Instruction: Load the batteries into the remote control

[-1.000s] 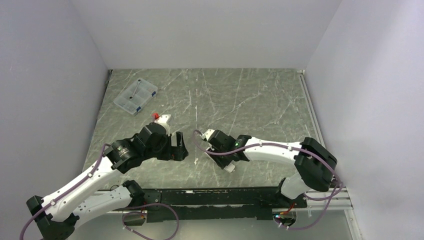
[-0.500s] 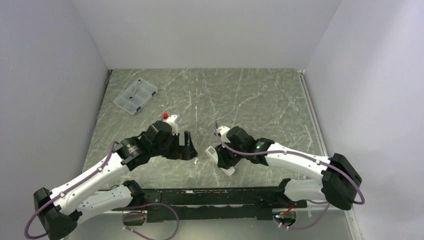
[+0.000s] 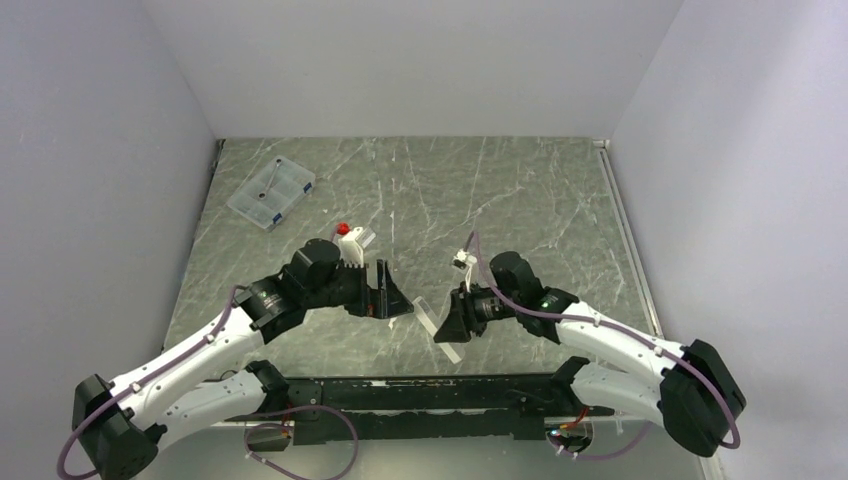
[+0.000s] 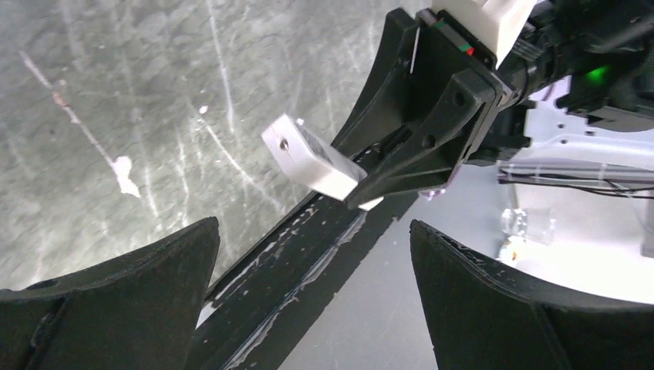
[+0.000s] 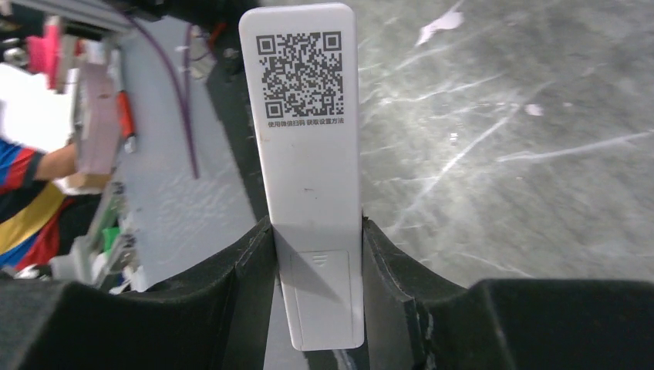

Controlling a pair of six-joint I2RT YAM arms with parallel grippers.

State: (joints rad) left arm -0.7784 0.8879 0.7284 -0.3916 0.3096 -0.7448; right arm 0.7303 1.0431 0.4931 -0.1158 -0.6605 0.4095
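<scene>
White remote control (image 5: 308, 169) between black fingers, over a veined green-grey worktop (image 3: 520, 190).

The remote control's back is plain white, with a black-and-white QR code (image 5: 301, 73) and a line of small grey print beneath it. The fingers of my right pincer (image 5: 316, 231) are matt black, as are those of my left pincer (image 4: 312, 239). The worktop is dark green-grey, streaked with thin white veins and a few white flecks (marble-like in look). My arms are white shells with black joints, threaded with purple cables (image 3: 620, 328). A green light (image 3: 545, 298) glows on the right one, and a red knob (image 3: 343, 229) tops the left wrist. The box (image 3: 270, 192) is clear with blue clips. The walls (image 3: 400, 60) are pale lavender-white.
</scene>
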